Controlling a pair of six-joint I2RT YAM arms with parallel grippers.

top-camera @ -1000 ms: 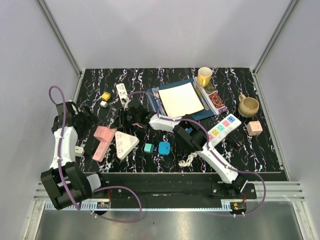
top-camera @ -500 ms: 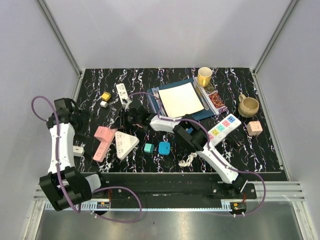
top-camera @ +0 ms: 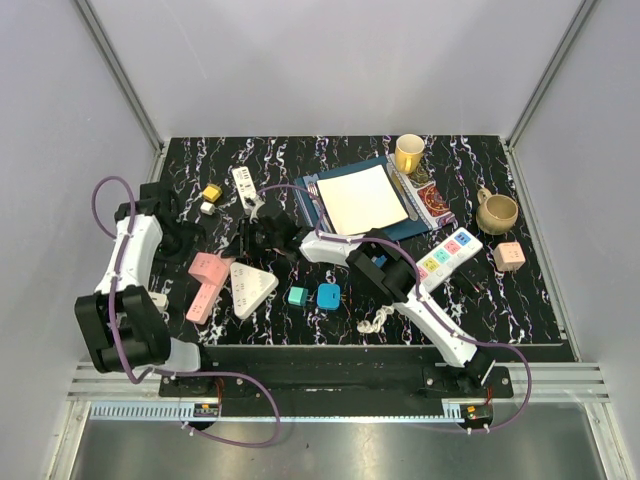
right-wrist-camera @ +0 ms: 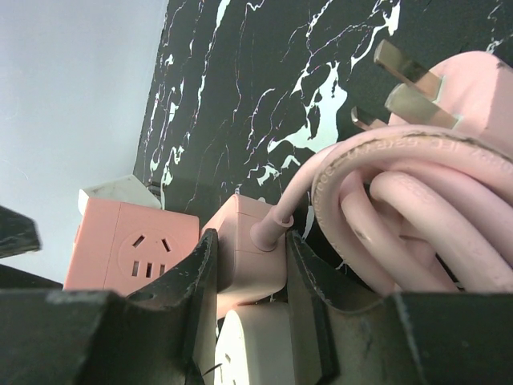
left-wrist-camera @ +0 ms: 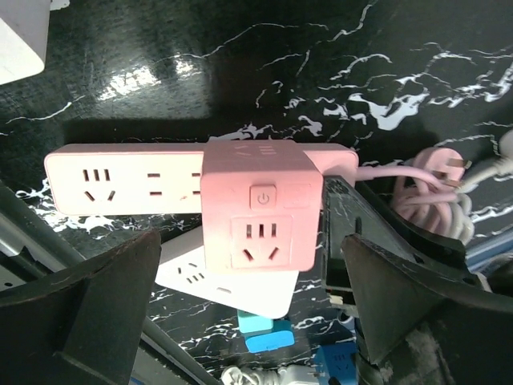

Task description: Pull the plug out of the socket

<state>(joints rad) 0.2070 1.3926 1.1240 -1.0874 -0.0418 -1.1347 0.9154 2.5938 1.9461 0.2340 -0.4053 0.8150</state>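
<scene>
A pink power strip, the socket [left-wrist-camera: 120, 178] [top-camera: 203, 298], lies on the black marbled table. A pink cube plug [left-wrist-camera: 260, 210] [top-camera: 206, 266] [right-wrist-camera: 132, 245] sits plugged into it near the cord end. My left gripper [left-wrist-camera: 252, 321] [top-camera: 188, 238] hovers over the cube, wide open, its fingers [left-wrist-camera: 80, 313] on either side and apart from it. My right gripper [right-wrist-camera: 248, 257] [top-camera: 248, 243] is shut on the strip's cord end [right-wrist-camera: 244, 249]. The pink cord coil [right-wrist-camera: 417, 200] [left-wrist-camera: 437, 192] and its pronged plug lie just behind.
A white triangular socket [top-camera: 250, 285] [left-wrist-camera: 232, 281] touches the strip. Teal [top-camera: 297, 296] and blue [top-camera: 328, 295] adapters and a white cord [top-camera: 375, 321] lie nearer the front. A white strip [top-camera: 243, 185], notebook [top-camera: 362, 198], yellow cup [top-camera: 409, 153], tan mug [top-camera: 497, 211] and multicolour strip [top-camera: 448, 253] fill the back and right.
My left arm has swung in from the left edge so its open gripper now sits over the pink cube. The right arm and the strip have not moved.
</scene>
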